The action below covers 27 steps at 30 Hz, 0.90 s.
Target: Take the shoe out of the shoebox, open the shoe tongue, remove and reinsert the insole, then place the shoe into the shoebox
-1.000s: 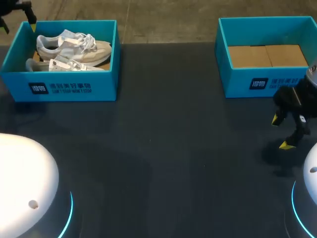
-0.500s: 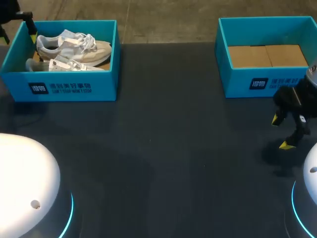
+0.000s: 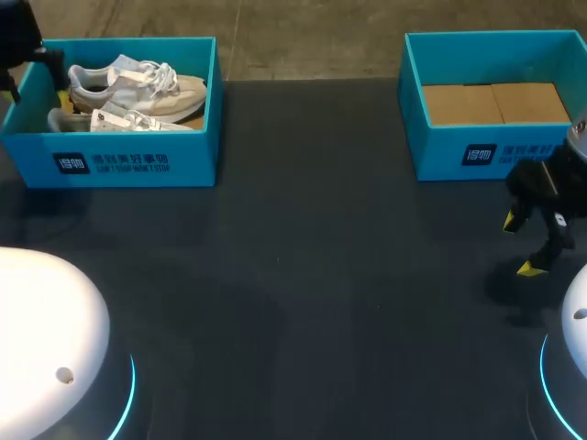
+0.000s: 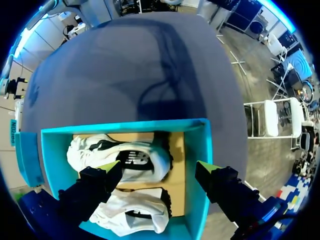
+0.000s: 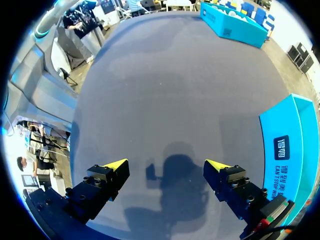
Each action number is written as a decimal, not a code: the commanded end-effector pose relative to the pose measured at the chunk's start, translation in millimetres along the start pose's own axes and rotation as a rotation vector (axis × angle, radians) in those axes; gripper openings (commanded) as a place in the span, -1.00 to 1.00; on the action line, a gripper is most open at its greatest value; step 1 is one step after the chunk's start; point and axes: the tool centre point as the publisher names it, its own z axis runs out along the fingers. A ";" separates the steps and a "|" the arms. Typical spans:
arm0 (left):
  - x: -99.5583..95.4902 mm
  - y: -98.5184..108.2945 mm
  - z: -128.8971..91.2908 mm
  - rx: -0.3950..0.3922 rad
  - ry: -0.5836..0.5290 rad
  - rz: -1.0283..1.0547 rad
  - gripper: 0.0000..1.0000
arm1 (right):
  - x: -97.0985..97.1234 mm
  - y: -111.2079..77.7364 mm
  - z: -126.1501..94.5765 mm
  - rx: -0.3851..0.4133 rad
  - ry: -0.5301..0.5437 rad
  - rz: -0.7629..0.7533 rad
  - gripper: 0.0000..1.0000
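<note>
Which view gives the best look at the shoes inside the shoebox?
The left wrist view: both shoes lie under the open left hand, seen from above. The head view shows them smaller, partly behind the shoebox wall. The right wrist view shows the shoebox far off, shoes indistinct.

White shoes (image 3: 138, 87) in a teal shoebox (image 3: 188, 151).

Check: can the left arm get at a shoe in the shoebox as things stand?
Probably yes. The left gripper hangs open over the lidless shoebox, and a shoe lies uncovered just under its fingers, with nothing in between.
</note>
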 end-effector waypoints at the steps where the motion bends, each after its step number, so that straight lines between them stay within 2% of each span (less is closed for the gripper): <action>1: 0.7 -4.6 12.3 -0.015 0.013 0.013 1.00 | 0.5 0.4 0.3 0.003 -0.001 0.001 1.00; 9: 2.9 3.7 31.4 -0.002 0.027 0.007 0.98 | 0.5 0.4 0.3 0.003 -0.001 0.001 1.00; 11: 3.2 6.6 35.5 0.001 0.029 0.000 0.87 | 0.5 0.4 0.3 0.003 -0.001 0.001 1.00; 19: 5.0 12.6 52.2 0.014 0.038 -0.015 0.71 | 0.5 0.4 0.3 0.003 -0.001 0.001 1.00; 27: 5.5 13.4 65.0 0.014 0.050 -0.011 0.70 | 0.5 0.4 0.3 0.003 -0.001 0.001 1.00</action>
